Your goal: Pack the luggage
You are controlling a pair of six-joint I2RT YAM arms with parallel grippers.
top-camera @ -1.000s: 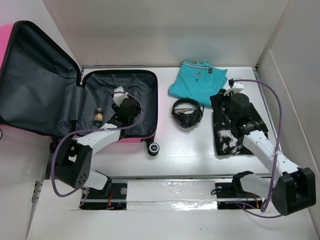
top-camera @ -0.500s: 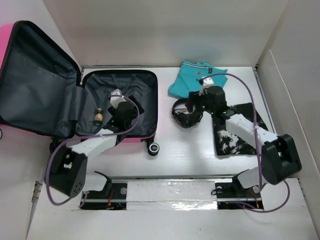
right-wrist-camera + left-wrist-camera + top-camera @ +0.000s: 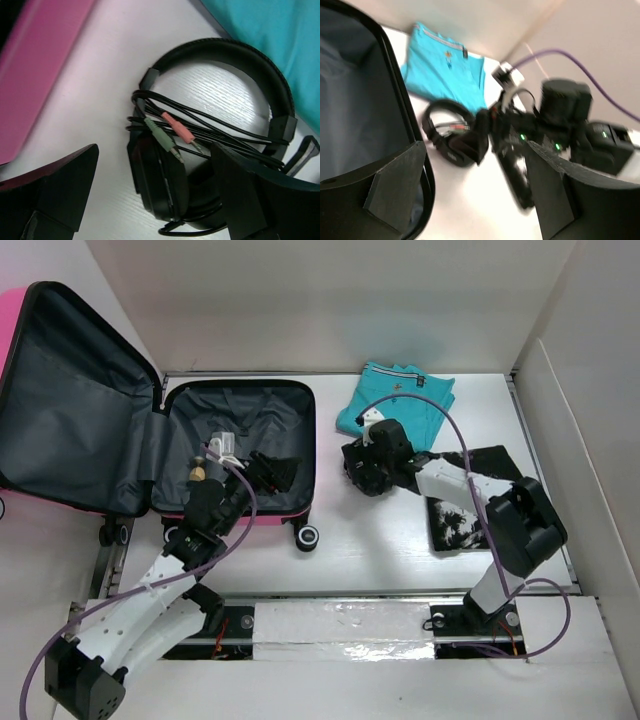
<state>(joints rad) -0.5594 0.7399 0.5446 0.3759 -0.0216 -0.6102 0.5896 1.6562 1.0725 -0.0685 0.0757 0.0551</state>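
Note:
The luggage (image 3: pixel 100 410) lies open at the left, pink shell with dark grey lining; its black rim (image 3: pixel 400 90) and pink side (image 3: pixel 40 65) show in the wrist views. Above the lower half my left gripper (image 3: pixel 275 472) hangs open and empty, pointing right; nothing sits between its fingers (image 3: pixel 475 165). A small brush (image 3: pixel 199 473) stands in the lining beside that arm. Black headphones (image 3: pixel 220 55) with a bundled cable lie on the table right of the luggage. My right gripper (image 3: pixel 362 468) hovers just over them, open (image 3: pixel 154 150), its fingers on either side of one earcup.
A folded teal garment (image 3: pixel 400 395) lies behind the headphones, also in the left wrist view (image 3: pixel 440 70) and the right wrist view (image 3: pixel 270 30). A black-and-white cloth (image 3: pixel 465 515) lies at the right under the right arm. White walls enclose the table.
My right gripper has swung left from the black-and-white cloth to the headphones and opened wide. The left arm has drawn back and turned its gripper to the right above the luggage.

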